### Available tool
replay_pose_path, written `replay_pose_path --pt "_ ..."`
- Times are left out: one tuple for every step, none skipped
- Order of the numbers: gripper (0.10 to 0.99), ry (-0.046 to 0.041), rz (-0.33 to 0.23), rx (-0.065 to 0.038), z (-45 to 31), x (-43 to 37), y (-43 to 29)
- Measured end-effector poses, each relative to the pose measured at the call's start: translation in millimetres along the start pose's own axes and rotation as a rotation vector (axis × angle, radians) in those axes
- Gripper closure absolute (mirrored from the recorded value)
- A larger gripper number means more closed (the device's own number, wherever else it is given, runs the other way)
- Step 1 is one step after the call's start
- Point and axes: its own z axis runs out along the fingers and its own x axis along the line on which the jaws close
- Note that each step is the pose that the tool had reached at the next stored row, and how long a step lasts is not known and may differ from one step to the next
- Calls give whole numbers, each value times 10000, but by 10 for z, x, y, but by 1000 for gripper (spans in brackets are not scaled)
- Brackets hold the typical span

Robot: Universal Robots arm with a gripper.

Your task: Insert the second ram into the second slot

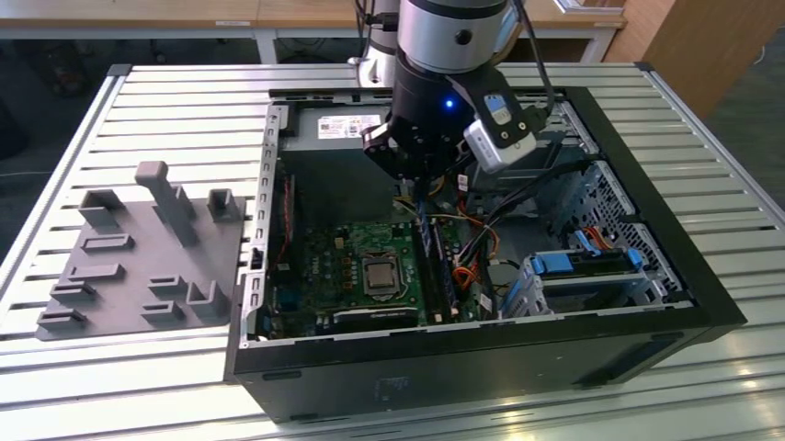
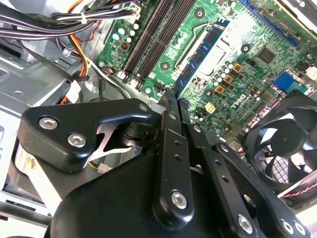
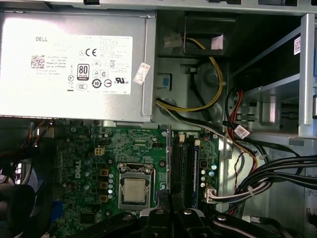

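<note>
- A slatted silver metal counter [image 1: 123, 101] carries everything. The green motherboard [image 1: 331, 266] lies flat near its middle.
- An open black computer case [image 1: 491, 354] encloses the motherboard on all sides, with the side panel off.
- The silver-and-black robot arm [image 1: 448, 37] reaches down into the case, above the motherboard's far edge in the exterior view.
- A flat grey plastic fixture plate [image 1: 129, 253] with upright pegs lies well apart from the motherboard, outside the case wall on the exterior view's left.
- A silver box-shaped power supply [image 3: 74, 64] sits just beside the motherboard, along one of its edges.
- A black round cooling fan [image 2: 282, 139] stands at the motherboard's edge, on the side away from the memory slots.
- The black two-fingered tool [image 2: 176, 99] hangs over the motherboard and is clenched on one end of the second ram.
- The second ram [image 2: 200, 55], a long thin blue circuit-board strip with small dark chips, juts from the fingertips over the motherboard. In the first wrist view it appears edge-on [image 3: 167, 158], between the socket and the slots and just beside the nearest slot. It is not seated.
- The square silver processor socket [image 3: 134, 191] sits on the motherboard.
- The long black memory slots [image 3: 176, 161] run side by side on the motherboard.
</note>
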Motion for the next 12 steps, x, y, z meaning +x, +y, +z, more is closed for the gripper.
replay_pose_path --pt "953 -1 0 -2 1 1 -3" --pt "953 0 0 -3 2 1 -2" --pt "953 0 1 -2 4 1 -2" --pt "953 1 0 -1 5 1 -2" --pt "953 0 -1 -5 10 1 -2" --pt "953 0 -2 -6 14 1 -2" --pt "953 0 -2 -3 15 1 -3" --pt "953 0 -2 -5 21 1 -3" --pt "953 -1 -1 -6 32 1 -3" --pt "953 1 -1 -3 37 1 -3" --pt "953 0 0 -3 43 0 -3" --pt "953 0 0 -4 52 -1 -4"
